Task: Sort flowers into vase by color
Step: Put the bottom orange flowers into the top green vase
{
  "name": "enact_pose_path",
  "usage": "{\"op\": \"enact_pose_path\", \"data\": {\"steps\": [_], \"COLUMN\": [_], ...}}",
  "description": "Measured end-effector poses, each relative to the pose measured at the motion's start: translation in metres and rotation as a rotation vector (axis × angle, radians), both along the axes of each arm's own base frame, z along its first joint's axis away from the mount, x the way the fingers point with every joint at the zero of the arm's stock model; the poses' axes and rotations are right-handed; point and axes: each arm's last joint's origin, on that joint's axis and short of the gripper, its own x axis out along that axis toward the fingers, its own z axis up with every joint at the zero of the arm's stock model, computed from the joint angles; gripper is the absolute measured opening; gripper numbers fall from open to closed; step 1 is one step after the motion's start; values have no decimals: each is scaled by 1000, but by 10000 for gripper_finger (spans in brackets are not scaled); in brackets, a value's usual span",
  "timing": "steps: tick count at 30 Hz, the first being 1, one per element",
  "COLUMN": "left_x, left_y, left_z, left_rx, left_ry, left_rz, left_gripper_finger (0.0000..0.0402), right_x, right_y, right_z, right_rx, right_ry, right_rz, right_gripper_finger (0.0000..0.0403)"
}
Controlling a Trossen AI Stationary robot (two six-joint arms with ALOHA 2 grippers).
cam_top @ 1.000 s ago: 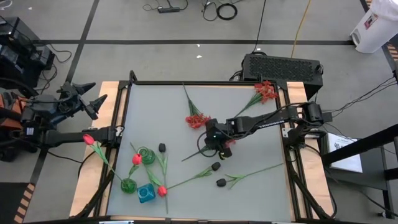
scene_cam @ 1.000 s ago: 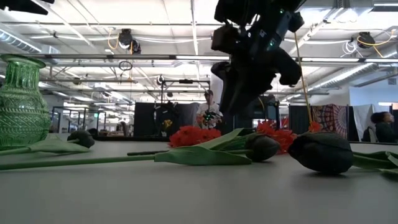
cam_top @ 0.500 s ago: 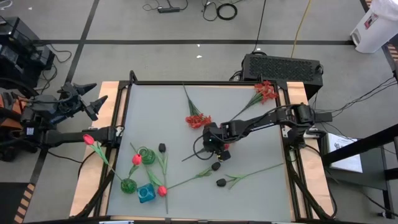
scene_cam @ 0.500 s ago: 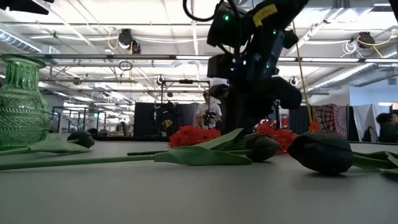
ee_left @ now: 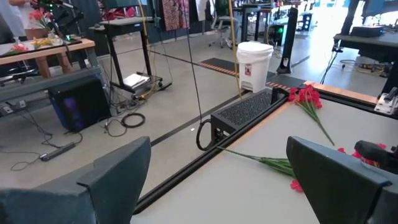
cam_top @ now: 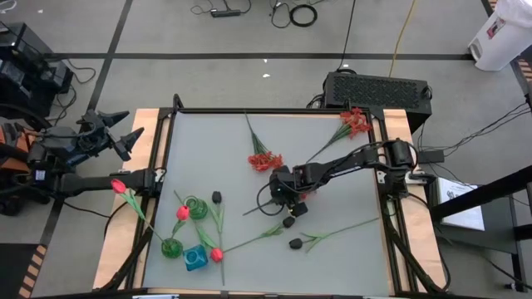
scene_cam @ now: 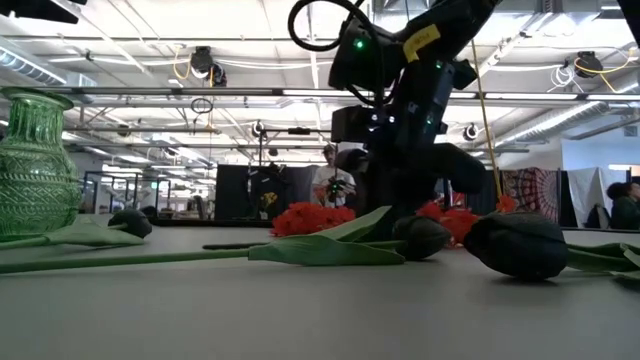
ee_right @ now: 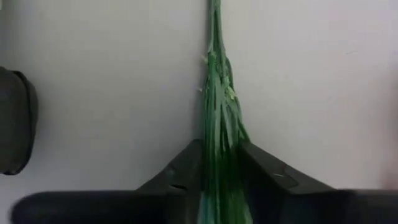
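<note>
The right gripper [cam_top: 285, 193], lower than a second ago, is pinching its fingers [ee_right: 180, 171] onto the green stem [ee_right: 219, 130] lying on the table [cam_top: 216, 141] directly beneath it, meaning this flower's pickup is starting.

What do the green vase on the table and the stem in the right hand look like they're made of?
The green vase looks like pressed glass: translucent, glossy, with a ribbed neck and a beaded pattern on its body. The stem, pinched between the right hand fingers, looks like plastic or wrapped fabric: a bundle of thin matte green strands with frayed bits, clearly artificial. The exact material is uncertain.
</note>
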Motion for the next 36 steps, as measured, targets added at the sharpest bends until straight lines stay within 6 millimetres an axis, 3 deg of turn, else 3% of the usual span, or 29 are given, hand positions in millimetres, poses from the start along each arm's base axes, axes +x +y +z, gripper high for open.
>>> {"op": "enact_pose_path", "data": {"steps": [6,18,28,36], "left_x": [0,0,10,32], "left_y": [0,0,2,5], "left_z": [0,0,13,26], "left_rx": [0,0,87,178], "left_ry": [-1,-2,61,163], "left_rz": [0,0,-8,-5], "left_gripper_finger": [379,379,379,379], "right_x": [4,8,30,44], "right_y": [-3,-11,-24,-30], "right_z": [5,37,90,145], "right_rx": [-7,-221,-278,-220], "right_ry": [-12,97,-65,-232], "right_rz": [-11,-68,-361,-468], "right_gripper_finger": [10,4,3,3]}}
